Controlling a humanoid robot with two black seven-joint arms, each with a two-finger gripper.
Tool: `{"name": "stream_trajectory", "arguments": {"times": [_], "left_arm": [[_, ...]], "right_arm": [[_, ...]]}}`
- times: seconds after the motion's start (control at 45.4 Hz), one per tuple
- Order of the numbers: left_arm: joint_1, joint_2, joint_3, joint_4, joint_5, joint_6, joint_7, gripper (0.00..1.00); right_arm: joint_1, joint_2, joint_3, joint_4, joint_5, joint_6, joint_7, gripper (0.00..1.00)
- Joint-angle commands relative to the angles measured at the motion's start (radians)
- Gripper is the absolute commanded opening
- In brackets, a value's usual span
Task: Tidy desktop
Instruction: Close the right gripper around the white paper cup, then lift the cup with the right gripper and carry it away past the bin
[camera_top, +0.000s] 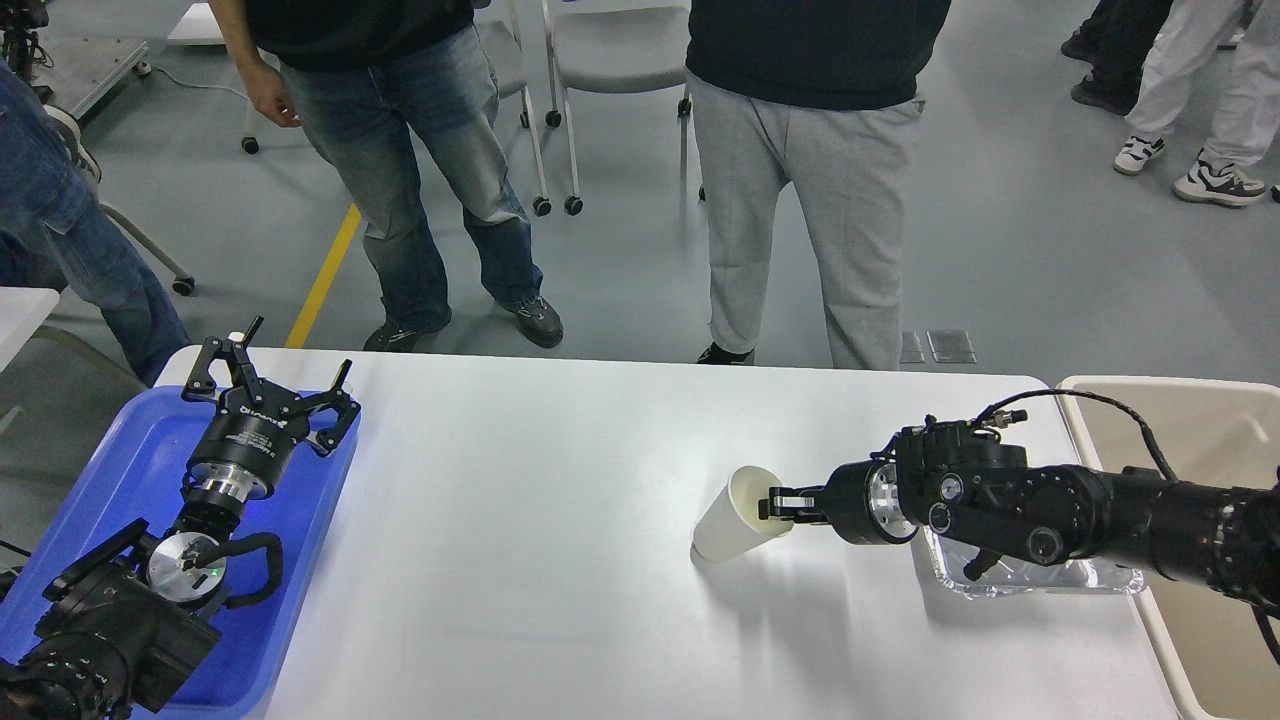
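Note:
The white desktop (560, 520) fills the lower view. A white paper cup (728, 520) stands tilted right of its middle, mouth turned up and to the right. My right gripper (770, 505) reaches in from the right, with one finger inside the mouth and one outside, shut on the cup's rim. My left gripper (290, 365) is open and empty, raised over the far end of the blue plastic tray (290, 600) at the left edge.
A silver foil tray (1040, 578) lies under my right arm near the table's right end. A beige bin (1190, 430) stands beside the right edge. Two people stand close behind the far edge, with chairs behind them.

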Motion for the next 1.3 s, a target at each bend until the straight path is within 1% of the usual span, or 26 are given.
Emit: {"name": "stream_trajectory", "arguments": {"times": [0.0,0.11,0.242,0.683,1.279], "left_arm": [[0.0,-0.001,0.0,0.0,0.0,0.0,0.0,1.0],[0.0,0.0,0.0,0.0,0.0,0.0,0.0,1.0],[0.0,0.0,0.0,0.0,0.0,0.0,0.0,1.0],[0.0,0.0,0.0,0.0,0.0,0.0,0.0,1.0],[0.0,0.0,0.0,0.0,0.0,0.0,0.0,1.0]], "right_arm": [[0.011,-0.007,-0.014,0.008,0.005,0.005,0.001,0.0],[0.028,-0.016,-0.008,0.019,0.017,0.011,0.001,0.0],[0.066,-0.065,0.011,0.06,0.049,0.04,0.001,0.0],[0.292,-0.268,0.023,0.236,0.35,0.143,0.001,0.0],[0.468,-0.398,0.003,0.293,0.387,0.212,-0.008,0.0]]}}
